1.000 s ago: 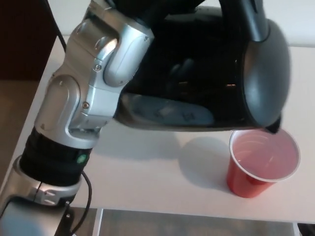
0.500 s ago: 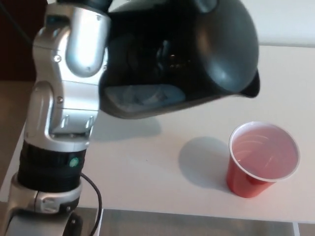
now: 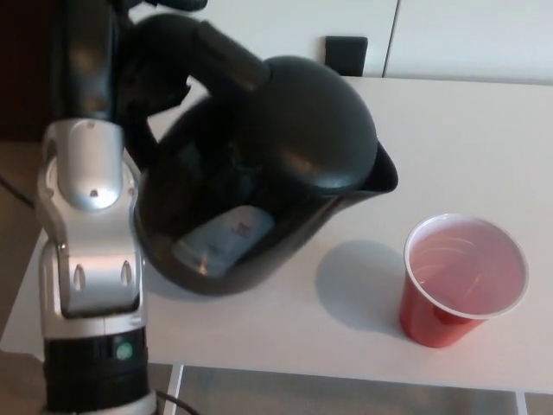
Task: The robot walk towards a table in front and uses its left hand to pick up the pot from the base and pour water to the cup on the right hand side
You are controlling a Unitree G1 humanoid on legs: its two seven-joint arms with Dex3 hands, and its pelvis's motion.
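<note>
So from my seat I've got the left hand [image 3: 151, 91] up at the top left, black fingers [image 3: 143, 78] wrapped around the handle of the pot [image 3: 268, 164]. They look curled tight on that handle, though the dark-on-dark makes it hard to pick out each finger separately. The pot hangs off the fingers down and to their right, tilted a bit with its lid side facing my camera and its spout [image 3: 384, 169] pointing away from the fingers toward the right. Its base end sits lower, closer to the silver forearm [image 3: 86, 225] that runs down the left side of the view. I honestly can't tell if the bottom of the pot is touching the surface [image 3: 449, 112] or just hovering over it.

The red cup [image 3: 462, 281] stands upright on the white surface, well off to the right of the fingers and lower in the view, below and beyond the spout, clear of the pot. There's no liquid showing in it. The cup's shadow falls between the two.

Right hand isn't showing anywhere.
</note>
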